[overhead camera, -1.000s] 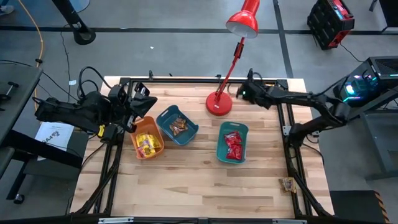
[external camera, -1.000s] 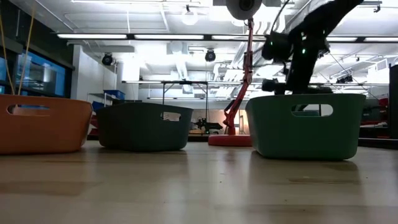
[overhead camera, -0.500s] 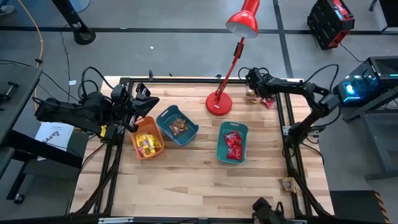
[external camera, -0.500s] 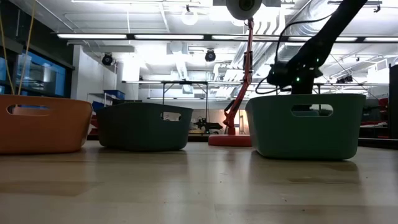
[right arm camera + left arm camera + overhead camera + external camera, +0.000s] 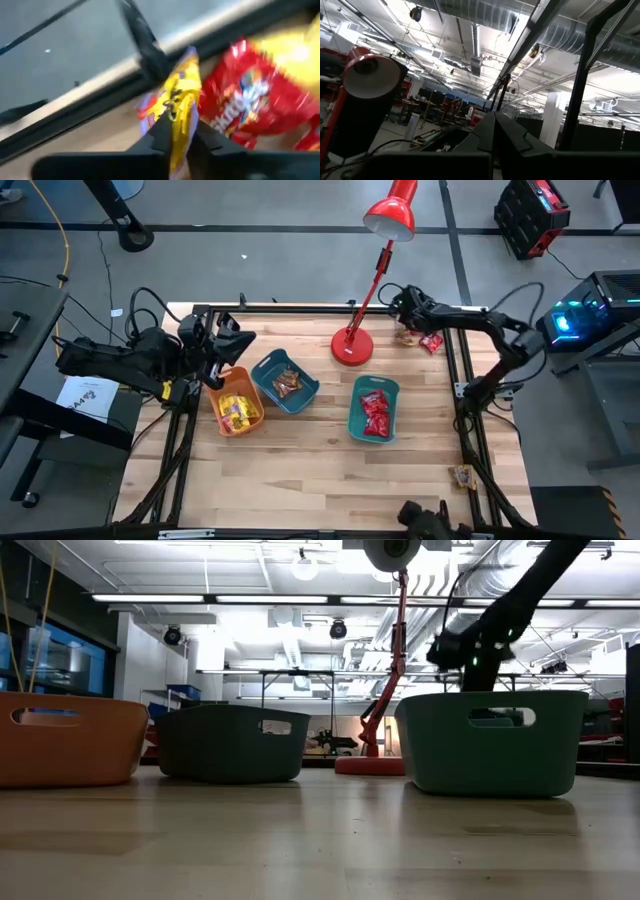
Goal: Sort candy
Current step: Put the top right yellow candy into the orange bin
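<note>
Right gripper (image 5: 175, 135) is up at the desk's (image 5: 330, 470) far right corner, fingers pinched on a yellow candy packet (image 5: 181, 107), red packet (image 5: 245, 107) just beside it. Left gripper (image 5: 232, 340) hangs over the orange bin (image 5: 238, 412), fingers shut tight, holding nothing.

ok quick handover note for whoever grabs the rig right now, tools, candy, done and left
Right tool: shut on a yellow candy packet at the far right corner.
Left tool: shut, waiting above the orange bin.
Done: yellow packets in the orange bin, brown-orange in the middle teal bin, red in the right teal bin.
Left: drop the held packet; red packet at that corner, one near the front right edge.
</note>
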Controlling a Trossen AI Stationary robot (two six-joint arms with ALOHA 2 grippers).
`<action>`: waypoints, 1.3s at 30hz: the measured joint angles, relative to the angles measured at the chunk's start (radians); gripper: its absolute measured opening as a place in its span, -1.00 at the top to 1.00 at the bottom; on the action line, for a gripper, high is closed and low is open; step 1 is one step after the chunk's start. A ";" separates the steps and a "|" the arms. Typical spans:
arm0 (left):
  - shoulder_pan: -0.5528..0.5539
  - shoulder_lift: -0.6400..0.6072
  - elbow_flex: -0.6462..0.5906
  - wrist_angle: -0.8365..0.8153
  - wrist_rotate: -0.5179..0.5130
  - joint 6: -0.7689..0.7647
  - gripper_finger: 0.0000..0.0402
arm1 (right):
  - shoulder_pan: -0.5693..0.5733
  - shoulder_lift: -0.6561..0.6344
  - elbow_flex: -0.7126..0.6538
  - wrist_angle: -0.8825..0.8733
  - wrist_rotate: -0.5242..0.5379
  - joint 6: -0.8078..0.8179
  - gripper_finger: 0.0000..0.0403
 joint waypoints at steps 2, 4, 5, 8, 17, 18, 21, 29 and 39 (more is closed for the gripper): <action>0.000 0.000 0.000 0.003 0.000 0.003 1.00 | 0.021 -0.073 0.000 -0.001 0.031 -0.069 0.92; 0.000 0.000 0.000 0.002 -0.004 0.009 1.00 | 0.049 -0.163 0.001 -0.028 0.045 -0.111 0.92; 0.000 0.000 0.000 0.002 -0.004 0.021 1.00 | 0.072 -0.206 0.001 -0.043 0.059 -0.131 0.94; 0.000 -0.002 0.000 0.003 -0.005 0.055 1.00 | 0.183 -0.330 0.001 -0.071 0.082 -0.190 0.97; 0.006 -0.002 0.000 0.039 -0.032 0.125 1.00 | 0.692 -0.395 0.002 -0.018 0.066 -0.037 0.99; 0.006 -0.002 0.000 0.044 -0.032 0.125 1.00 | 0.740 -0.373 0.002 0.025 0.066 -0.023 0.99; 0.006 -0.002 0.000 0.063 -0.033 0.127 1.00 | 0.845 -0.272 0.002 0.241 0.019 -0.034 0.99; 0.006 -0.002 0.000 0.063 -0.032 0.094 1.00 | 0.882 0.164 0.213 0.831 -0.263 -0.140 1.00; 0.004 -0.002 0.000 0.065 -0.017 0.072 1.00 | 0.880 0.630 0.980 0.334 -0.498 -0.508 0.93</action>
